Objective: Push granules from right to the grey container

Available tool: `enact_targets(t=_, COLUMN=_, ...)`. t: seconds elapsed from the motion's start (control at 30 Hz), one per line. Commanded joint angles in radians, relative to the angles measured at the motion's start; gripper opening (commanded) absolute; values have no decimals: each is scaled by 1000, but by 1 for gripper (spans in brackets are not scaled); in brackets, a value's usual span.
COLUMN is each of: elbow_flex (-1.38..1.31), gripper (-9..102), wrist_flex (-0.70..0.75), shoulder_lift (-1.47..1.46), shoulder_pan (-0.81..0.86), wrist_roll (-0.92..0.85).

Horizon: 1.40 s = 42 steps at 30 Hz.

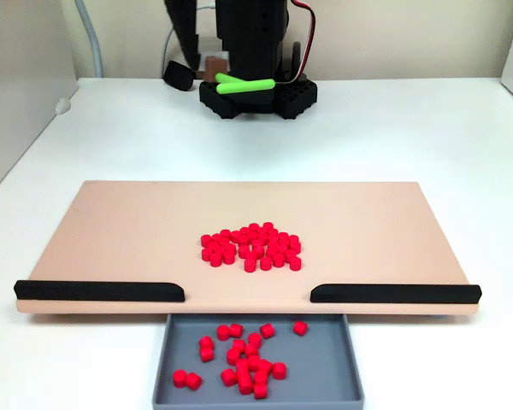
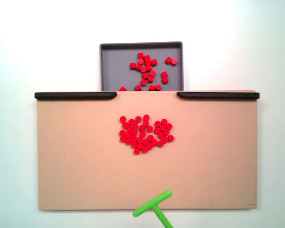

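The end effector's grip is closed; its green pusher [image 2: 152, 209] waits behind the granules [image 2: 145, 133], next sweeping them forward into the grey container [image 2: 111, 66].

Granules [image 2: 145, 134]: small bright red cylinders, one dense flat cluster mid-board, well ahead of the claw's end of the board. A second loose batch lies inside the tray [image 2: 111, 66]: shallow, grey, rectangular, low-walled, farthest from the claw, tucked partly under the board's far edge.
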Motion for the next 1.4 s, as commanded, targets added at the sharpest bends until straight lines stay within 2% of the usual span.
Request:
enact_targets(t=0.0, elbow_flex=-40, gripper=0, wrist_flex=-5, shoulder_lift=-63, shoulder_pan=103, wrist_roll=-433)
enact_targets(t=0.2, elbow_flex=-189, gripper=0, wrist_flex=-5, shoulder_lift=-252, shoulder_pan=209, wrist_roll=-893)
enact_targets(t=0.53, elbow_flex=-431, gripper=0, wrist_flex=-5, shoulder_lift=-525, shoulder_pan=225, wrist_roll=-1256)
enact_targets(t=0.73, elbow_flex=-534, gripper=0, wrist_flex=-5, shoulder_lift=-649, shoulder_pan=219, wrist_roll=-1378)
enact_targets(t=0.9, elbow_flex=-540, gripper=0, wrist_flex=-103, shoulder_lift=-721, shoulder_pan=213, wrist_roll=-1470)
enact_targets(t=1.37, elbow_flex=-540, gripper=0, wrist_flex=-135, shoulder_lift=-804, shoulder_pan=186, wrist_roll=-1496)
